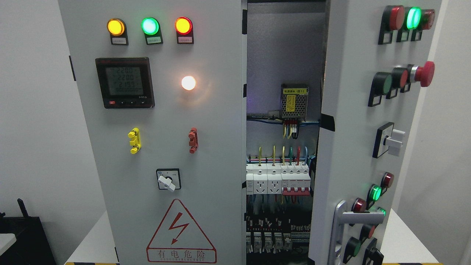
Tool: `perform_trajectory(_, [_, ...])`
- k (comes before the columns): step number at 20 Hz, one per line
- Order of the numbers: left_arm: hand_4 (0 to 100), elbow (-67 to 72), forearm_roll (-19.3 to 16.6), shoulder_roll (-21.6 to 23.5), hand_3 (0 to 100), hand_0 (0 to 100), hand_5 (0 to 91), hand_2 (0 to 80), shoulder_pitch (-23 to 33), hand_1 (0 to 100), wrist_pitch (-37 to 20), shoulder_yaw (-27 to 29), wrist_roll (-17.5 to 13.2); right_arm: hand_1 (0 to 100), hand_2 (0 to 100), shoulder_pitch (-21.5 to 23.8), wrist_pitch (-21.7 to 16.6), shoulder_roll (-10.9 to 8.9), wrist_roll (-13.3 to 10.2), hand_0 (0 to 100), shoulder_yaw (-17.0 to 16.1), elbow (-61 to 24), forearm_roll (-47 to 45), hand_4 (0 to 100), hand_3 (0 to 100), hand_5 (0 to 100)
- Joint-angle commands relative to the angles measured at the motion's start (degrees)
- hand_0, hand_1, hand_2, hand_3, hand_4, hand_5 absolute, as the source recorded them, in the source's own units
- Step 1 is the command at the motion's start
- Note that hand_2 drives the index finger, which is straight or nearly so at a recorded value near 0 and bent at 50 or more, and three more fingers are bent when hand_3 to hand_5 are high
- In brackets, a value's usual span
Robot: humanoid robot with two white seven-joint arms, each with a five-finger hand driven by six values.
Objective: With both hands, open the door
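Note:
A grey electrical cabinet fills the head view. Its right door (353, 110) stands swung partly outward, showing its edge and a face full of buttons and lamps. A silver lever handle (349, 219) sits low on that door. The left door (162, 110) is closed flat, carrying four lit lamps, a digital meter (124, 82) and a rotary switch (168, 179). Between the doors the gap exposes the interior (281, 147) with breakers, sockets and wiring. Neither hand nor arm shows anywhere.
A red emergency stop knob (425, 73) sticks out from the open door. A white table surface (404, 239) lies under the cabinet on both sides. A dark object (25, 235) stands at lower left against the white wall.

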Motion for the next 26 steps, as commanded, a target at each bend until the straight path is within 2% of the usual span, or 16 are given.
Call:
perform_trajectory(1, [3,0.04,-0.07,0.0,0,0,0.0,0.0,0.05,0,-0.03,-0.03,-0.02,0,0,0.0,-0.02,-0.03,-0.04,0,0.07,0.0,-0.02,0,0,0])
perform_trajectory(11, [3,-0.4,-0.33,0.0,0,0,0.0,0.0,0.05,0,0.06,-0.47,0.06,0,0,0.0,-0.02,-0.03,-0.04,0,-0.01,0.0,0.07,0,0,0])
perform_trajectory(13, [3,-4.42,-0.42,-0.09,0,0,0.0,0.0,1.28,0,0.32,-0.47,0.15,0,0,0.0,-0.02,0.06,-0.04,0,-0.01,0.0,0.07,0,0,0])
perform_trajectory(15, [3,-12.4,-0.42,0.26,0,0,0.0,0.0,5.57,0,0.76,-0.56,0.24,0,0,0.0,-0.02,-0.03,-0.04,0,-0.01,0.0,0.07,0,0,0])
perform_trajectory(17, [3,-21.89,-1.9,0.79,0,0,0.0,0.0,9.7,0,1.55,-0.47,0.24,0,0,0.0,-0.02,0.06,-0.04,0,-0.01,0.0,0.07,0,0,0])
perform_trajectory(19, [3,-31.38,-3.31,1.84,0,0,0.0,0.0,13.57,0,4.88,-0.12,0.24,0,0,0.0,-0.02,0.06,-0.04,0,0.07,0.0,-0.02,0,0,0])
perform_trajectory(21, [3,-41.05,-3.23,3.42,0,0,0.0,0.0,17.26,0,7.08,0.06,0.15,0,0,0.0,-0.02,-0.03,-0.04,0,-0.01,0.0,-0.02,0,0,0])
perform_trajectory(26, [3,-59.61,-3.06,7.73,0,0,0.0,0.0,24.74,0,7.09,0.06,0.15,0,0,0.0,-0.02,-0.03,-0.04,0,-0.01,0.0,0.07,0,0,0])
